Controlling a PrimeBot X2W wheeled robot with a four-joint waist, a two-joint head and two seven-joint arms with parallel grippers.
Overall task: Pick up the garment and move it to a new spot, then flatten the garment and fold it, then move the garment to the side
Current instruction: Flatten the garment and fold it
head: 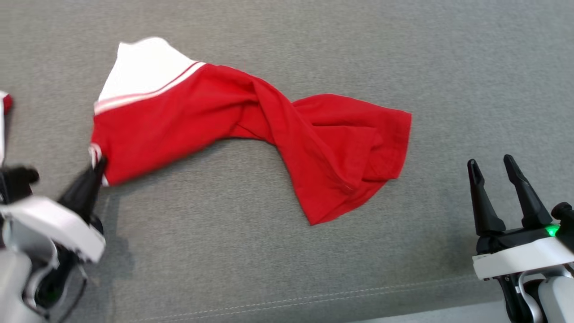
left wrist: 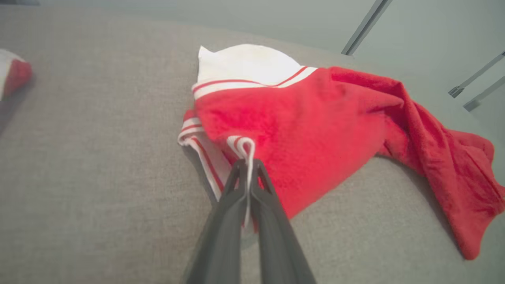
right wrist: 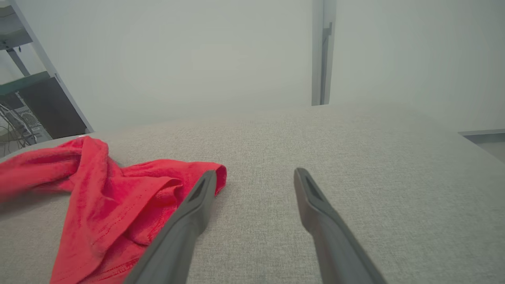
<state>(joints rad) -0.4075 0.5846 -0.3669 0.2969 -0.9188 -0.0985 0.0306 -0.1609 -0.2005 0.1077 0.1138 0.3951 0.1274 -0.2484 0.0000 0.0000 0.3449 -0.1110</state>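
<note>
Here, a grey bench (head: 287,269) carries the garment (head: 251,130), a red piece with a white end and white stripes. It lies across the middle of the head view, from 10 o'clock to 5 o'clock, and is twisted at its middle. The white end points to 11 o'clock and the loose red end spreads out towards 3 o'clock. A second red-and-white cloth (head: 4,105) shows at the 9 o'clock edge, apart from the garment; it appears again in the left wrist view at 9 o'clock (left wrist: 14,77). Beyond the bench's far edge, thin metal bars (left wrist: 365,27) cross a pale wall, and the right wrist view shows a shelf frame (right wrist: 39,102) at 10 o'clock and an upright post (right wrist: 322,51) at 12. Nothing lies between either arm and the garment.

The left arm (head: 54,222), blurred, comes in from 8 o'clock with its fingers (head: 89,184) aimed at 1 o'clock. Its jaws are closed on the striped white hem at the garment's 8 o'clock corner, and a loop of hem (left wrist: 242,146) stands up just past the tips. The right arm (head: 520,258) sits low at 4 o'clock with its fingers (head: 482,202) pointing to 12. Its jaws are spread and hold nothing, near the red end but apart from it.
</note>
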